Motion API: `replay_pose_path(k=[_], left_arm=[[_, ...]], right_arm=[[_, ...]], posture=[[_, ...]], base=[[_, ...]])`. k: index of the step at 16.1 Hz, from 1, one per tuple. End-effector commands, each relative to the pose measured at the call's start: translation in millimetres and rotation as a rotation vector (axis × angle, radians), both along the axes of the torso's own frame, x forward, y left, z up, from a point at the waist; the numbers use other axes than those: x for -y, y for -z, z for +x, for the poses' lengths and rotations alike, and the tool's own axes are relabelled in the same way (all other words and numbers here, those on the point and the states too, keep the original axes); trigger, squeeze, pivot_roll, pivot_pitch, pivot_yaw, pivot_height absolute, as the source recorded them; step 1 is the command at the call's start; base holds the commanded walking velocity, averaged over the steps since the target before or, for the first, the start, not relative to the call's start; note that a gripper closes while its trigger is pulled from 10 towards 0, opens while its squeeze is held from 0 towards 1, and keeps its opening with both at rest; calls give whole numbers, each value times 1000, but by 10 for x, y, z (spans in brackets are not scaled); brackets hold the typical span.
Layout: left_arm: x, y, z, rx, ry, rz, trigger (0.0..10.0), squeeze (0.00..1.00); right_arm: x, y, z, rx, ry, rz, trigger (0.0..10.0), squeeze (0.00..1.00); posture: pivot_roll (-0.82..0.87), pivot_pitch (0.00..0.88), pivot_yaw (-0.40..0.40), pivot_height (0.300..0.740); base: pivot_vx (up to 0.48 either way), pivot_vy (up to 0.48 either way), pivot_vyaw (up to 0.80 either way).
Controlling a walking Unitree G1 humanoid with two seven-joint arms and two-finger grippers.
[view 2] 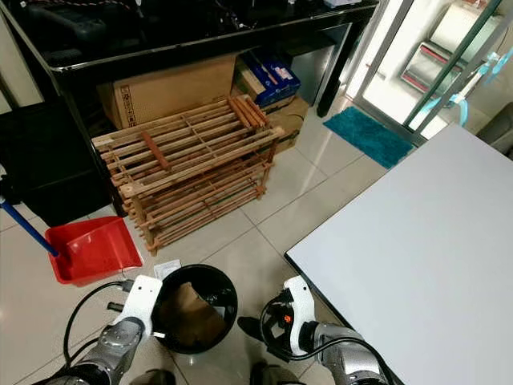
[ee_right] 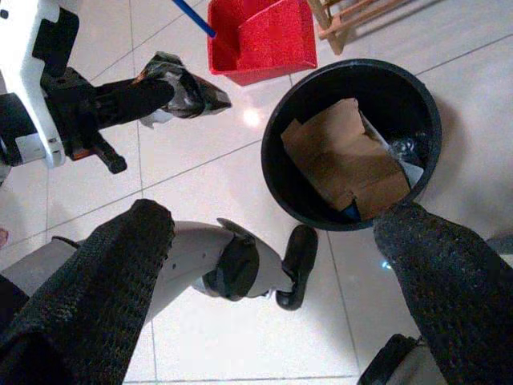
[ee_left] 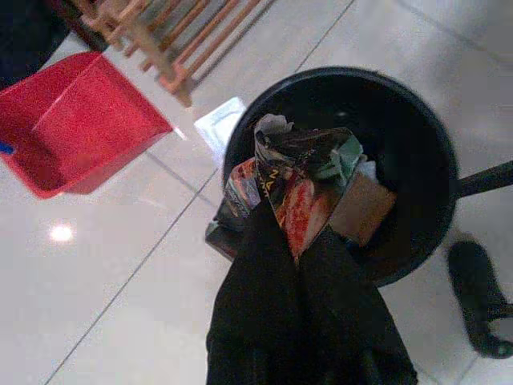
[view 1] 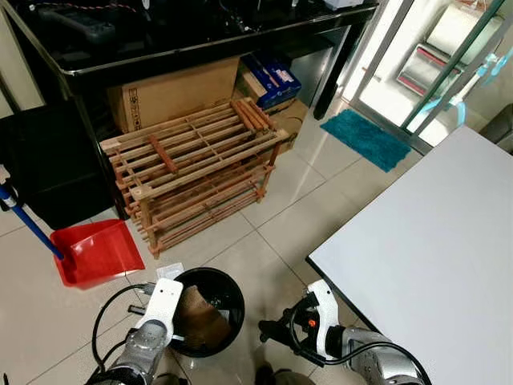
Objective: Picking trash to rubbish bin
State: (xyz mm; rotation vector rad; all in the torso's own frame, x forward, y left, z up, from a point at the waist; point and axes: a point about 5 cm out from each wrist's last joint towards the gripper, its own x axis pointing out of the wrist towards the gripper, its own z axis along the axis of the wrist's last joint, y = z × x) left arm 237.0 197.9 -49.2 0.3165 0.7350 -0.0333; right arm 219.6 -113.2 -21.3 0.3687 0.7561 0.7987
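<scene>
Crumpled plastic wrapper (ee_left: 298, 172), printed red and dark, is pinched tight between the 2 black fingers (ee_left: 264, 297) of the left gripper (ee_right: 180, 90), sticking out past the fingertips. Just ahead of and below that gripper sits the black rubbish bin (ee_right: 276, 132) on the pale tiled floor (view 1: 280, 216), with a piece of brown cardboard (ee_right: 341, 156) already lying inside it, so the wrapper hangs at the near rim, not in the bin. Off to that gripper's outer side there's a red dustpan (view 1: 96, 253) and, further out beyond the bin, a wooden rack (view 1: 196, 164). Over on the bin's other side, the right gripper (ee_right: 272, 241) has its 2 fingers spread wide apart, holding nothing, close beside the white table (view 1: 433, 257).
</scene>
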Motion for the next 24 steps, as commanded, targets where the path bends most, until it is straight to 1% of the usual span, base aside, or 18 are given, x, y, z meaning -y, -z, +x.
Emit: replay_pose_path(k=[1, 2, 5, 8, 10, 11, 12, 15, 17, 19, 20, 21, 22, 24], left_arm=[[86, 1, 16, 3, 17, -45, 10000, 1000], [122, 0, 22, 5, 27, -67, 10000, 1000], [181, 9, 15, 4, 40, -101, 10000, 1000], [204, 12, 9, 7, 54, -122, 10000, 1000], [196, 16, 3, 4, 58, -117, 10000, 1000], [189, 18, -2, 2, 67, -97, 10000, 1000], [160, 29, -20, -4, 66, -62, 10000, 0], [131, 51, -60, -9, 50, -62, 10000, 0], [101, 80, -120, -9, 25, -66, 10000, 0], [70, 119, -192, -20, 5, -54, 10000, 0], [38, 158, -268, -34, -21, -52, 10000, 0], [27, 173, -297, -39, -30, -52, 10000, 0], [-3, 219, -393, -57, -54, -49, 10000, 0], [-22, 271, -496, -85, -73, -42, 10000, 0]], right_arm=[[143, -36, 29, 18, 46, -22, 10000, 0], [146, -38, 24, 17, 47, -25, 10000, 0], [152, -44, 13, 16, 49, -26, 10000, 0], [155, -47, 9, 17, 50, -28, 10000, 0], [148, -52, 8, 17, 52, -28, 10000, 0], [147, -52, 7, 17, 52, -28, 10000, 0], [145, -51, 5, 17, 52, -28, 10000, 0], [147, -34, 4, 18, 62, -37, 10000, 0], [190, 56, -1, 9, 81, -114, 10000, 0], [240, 157, -47, -21, 101, -179, 10000, 0], [317, 258, -108, -60, 135, -244, 10000, 0], [348, 295, -137, -77, 146, -269, 10000, 0], [416, 385, -243, -121, 161, -300, 10000, 0], [496, 482, -361, -158, 162, -363, 10000, 0]], posture=[[-128, 139, -178, 740], [-129, 137, -178, 740], [-136, 144, -179, 740], [-135, 146, -178, 740], [-134, 146, -177, 740], [-134, 147, -176, 740], [-133, 146, -175, 740], [-126, 141, -173, 740], [-116, 135, -168, 740], [-103, 127, -163, 740], [-93, 122, -158, 740], [-93, 122, -158, 740], [-87, 113, -150, 740], [-86, 109, -147, 740]], base=[[0, 0, 0], [0, 0, 0], [0, 0, 0], [0, 0, 0], [0, 0, 0], [0, 0, 0], [0, 0, 0], [0, 0, 0], [0, 0, 0], [0, 0, 0], [0, 0, 0], [0, 0, 0], [0, 0, 0], [0, 0, 0]])
